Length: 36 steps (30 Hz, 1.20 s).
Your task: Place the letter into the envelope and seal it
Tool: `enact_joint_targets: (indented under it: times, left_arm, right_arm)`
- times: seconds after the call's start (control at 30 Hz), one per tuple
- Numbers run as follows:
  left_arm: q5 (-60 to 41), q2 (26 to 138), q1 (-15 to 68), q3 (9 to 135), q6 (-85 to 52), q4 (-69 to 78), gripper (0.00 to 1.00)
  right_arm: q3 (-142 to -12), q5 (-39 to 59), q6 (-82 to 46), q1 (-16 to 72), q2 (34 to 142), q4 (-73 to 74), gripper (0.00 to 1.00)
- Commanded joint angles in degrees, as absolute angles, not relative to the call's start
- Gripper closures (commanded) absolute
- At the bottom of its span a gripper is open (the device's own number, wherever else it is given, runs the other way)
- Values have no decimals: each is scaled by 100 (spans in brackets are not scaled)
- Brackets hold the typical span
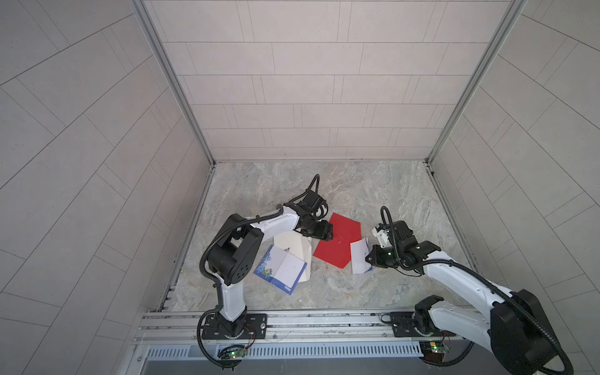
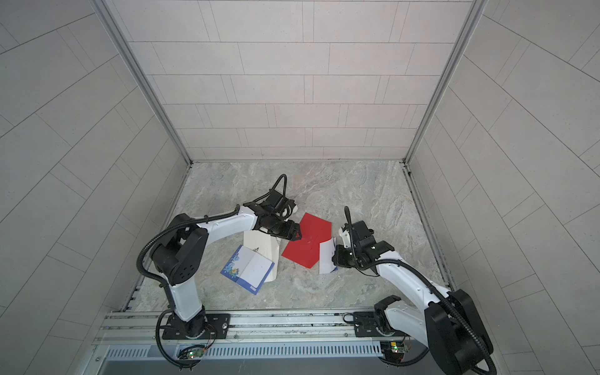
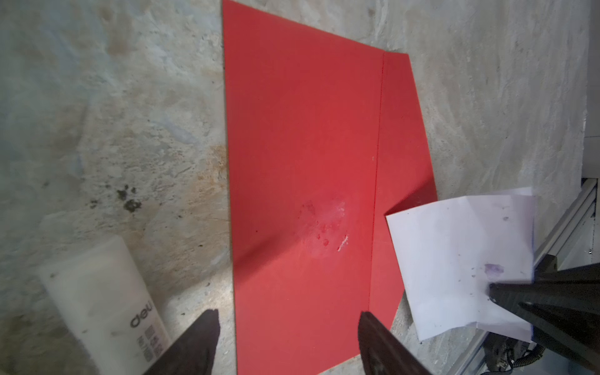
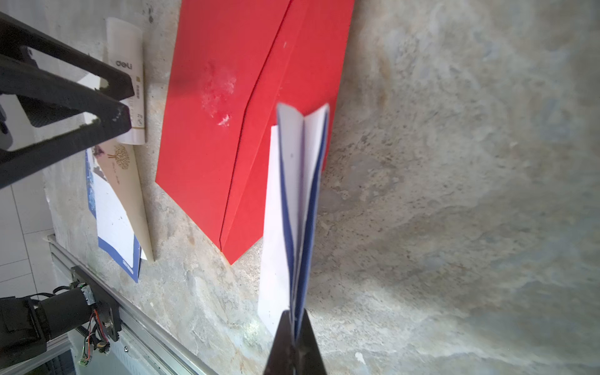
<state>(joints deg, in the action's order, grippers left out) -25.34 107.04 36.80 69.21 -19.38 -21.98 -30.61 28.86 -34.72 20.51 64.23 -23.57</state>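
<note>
Letter (image 4: 293, 168), clamped by the right gripper (image 4: 294, 316) mid-frame, is not yet inserted into the unsealed envelope (image 4: 211, 146); left gripper (image 3: 289, 316) is spread, empty.

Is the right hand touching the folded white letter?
Touching. The right wrist view shows the right hand clamped shut on the folded white, blue-edged paper letter.

You'll see the red envelope (image 1: 337, 242) lying flat with its flap open, and the folded white, blue-edged letter (image 1: 359, 256), leaves slightly fanned, overlapping that flap.
</note>
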Motion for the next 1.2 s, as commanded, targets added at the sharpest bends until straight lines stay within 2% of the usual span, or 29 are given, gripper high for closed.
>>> enact_joint_targets:
  times: [0.0, 0.5, 0.8, 1.17]
  left_arm:
    - [-2555, 10940, 3709, 7133, -1789, -2364, 25]
    - [-3069, 11486, 3767, 7540, -1554, -2467, 25]
    - [-3194, 11533, 3822, 7581, -1435, -2575, 25]
    - [-3292, 11550, 3884, 7684, -1337, -2698, 25]
  right_arm:
    - [-3445, 2753, -3471, 2028, 6708, -2435, 100]
    - [-4205, 2369, -3873, 1802, 8106, -2386, 100]
    - [-4271, 2463, -4063, 1802, 8487, -1784, 100]
    - [-4494, 2145, -3899, 1922, 8851, -1805, 100]
